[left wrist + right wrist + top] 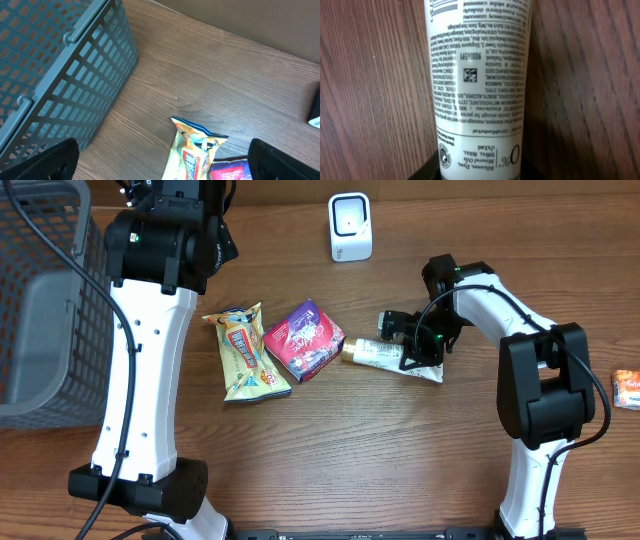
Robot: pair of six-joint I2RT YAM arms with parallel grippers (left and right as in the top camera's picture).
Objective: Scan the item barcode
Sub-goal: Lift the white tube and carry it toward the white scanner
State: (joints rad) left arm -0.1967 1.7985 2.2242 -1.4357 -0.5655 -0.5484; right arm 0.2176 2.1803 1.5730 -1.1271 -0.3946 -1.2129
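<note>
- Over on the right side of the desk (400,470), the right gripper (420,356) is sitting low on the wide crimped end of the white tube (375,353). The tube is lying flat with its cap pointing toward the purple box (305,340).
- Its jaws are straddling that end, and they're pinching it.
- Up close, the right wrist camera is filling with the tube's back label and a small square code (469,75). Taking the far end looks like a way of leaving the printed face uncovered.
- At the back edge the scanner (350,227) is standing upright, well apart from the tube, so a lift and carry are looking necessary.
- Meanwhile the left gripper (162,162) is hanging between the basket (75,75) and the snack bag (192,150). Its jaws are spread fully wide and gripping nothing, parked clear of the work.
</note>
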